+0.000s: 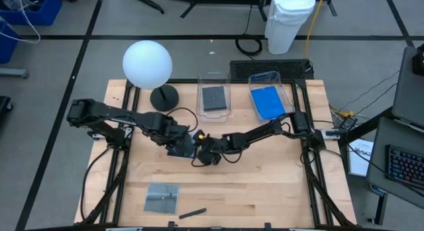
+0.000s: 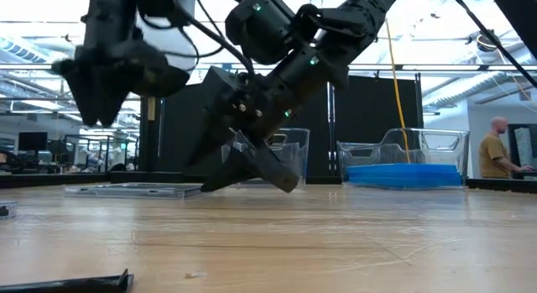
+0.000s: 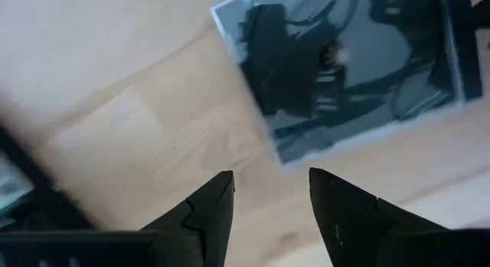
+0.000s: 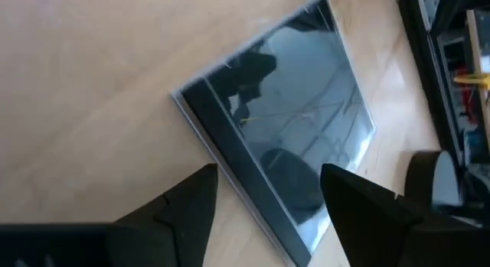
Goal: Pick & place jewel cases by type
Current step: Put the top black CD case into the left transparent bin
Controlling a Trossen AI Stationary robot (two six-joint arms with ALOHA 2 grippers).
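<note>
Two grippers meet over mid-table. Right gripper [image 4: 268,198]: jaws spread, empty, straddling the edge of a dark case [image 4: 283,137] lying flat on the table; arm reaching in low. Left gripper [image 3: 272,202]: jaws spread, empty, above the wood beside the same dark case [image 3: 344,64].

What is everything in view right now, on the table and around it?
dark jewel case: one, dark under a clear cover, flat on the wood just ahead of the right gripper
grey jewel case: one, near edge
boxed jewel case: one showing, dark grey, in the lamp-side tub
blue jewel cases: bright blue, in the other tub; stack count unclear
lamp-side tub: one, clear, far side
other tub: one, clear, beside it
stick: one, dark, near edge
lamp: one, white globe, dark base
person: one, beyond the table
left gripper: open, mid-table
right gripper: open, empty, mid-table
</note>
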